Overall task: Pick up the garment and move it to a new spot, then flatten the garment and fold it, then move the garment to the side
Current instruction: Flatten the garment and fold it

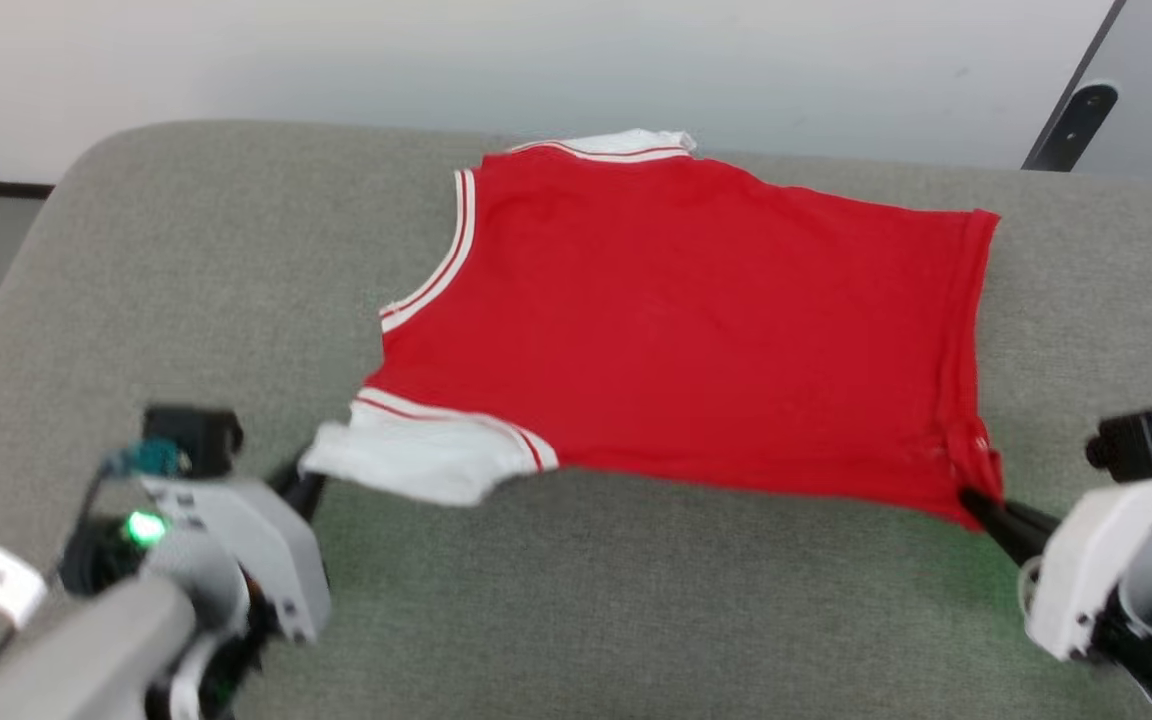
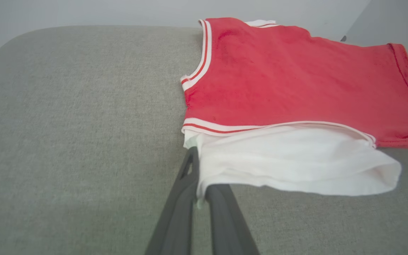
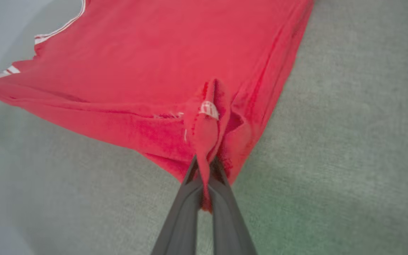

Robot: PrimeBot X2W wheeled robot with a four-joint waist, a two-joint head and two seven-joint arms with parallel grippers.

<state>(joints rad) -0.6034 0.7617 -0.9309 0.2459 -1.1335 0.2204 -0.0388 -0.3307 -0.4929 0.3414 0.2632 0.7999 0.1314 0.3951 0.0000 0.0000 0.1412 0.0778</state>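
The garment (image 1: 676, 320) is spread plain red face up across the middle of the frame, on the grey padded surface (image 1: 186, 250). The far edge is close to the surface's back rim and the near edge is raised a little off it.

My left gripper (image 2: 197, 177) is clamped on the white sleeve (image 2: 289, 166) at lower left, with cloth pinched between the fingers. My right gripper (image 3: 205, 170) is clamped on the bunched hem corner (image 3: 207, 131) at lower right.

Judgement: this is the flatten step, with the near edge strung between both pinches.

How to do it well:
- Pull apart evenly, at equal height on both sides.
- Draw slightly toward me so the far edge doesn't slide off the back.
- Lower both ends together.
- The right pinch holds a wad of hem. Tension it sideways before letting go, or that corner lands creased.
- The sleeve is thin and slack and will sag first.

Orientation: the neck trim (image 1: 456, 250) faces frame left and the hem (image 1: 976, 300) faces frame right. The long axis runs left to right and dips a little toward the right. The second sleeve (image 1: 636, 143) pokes out at the top edge.
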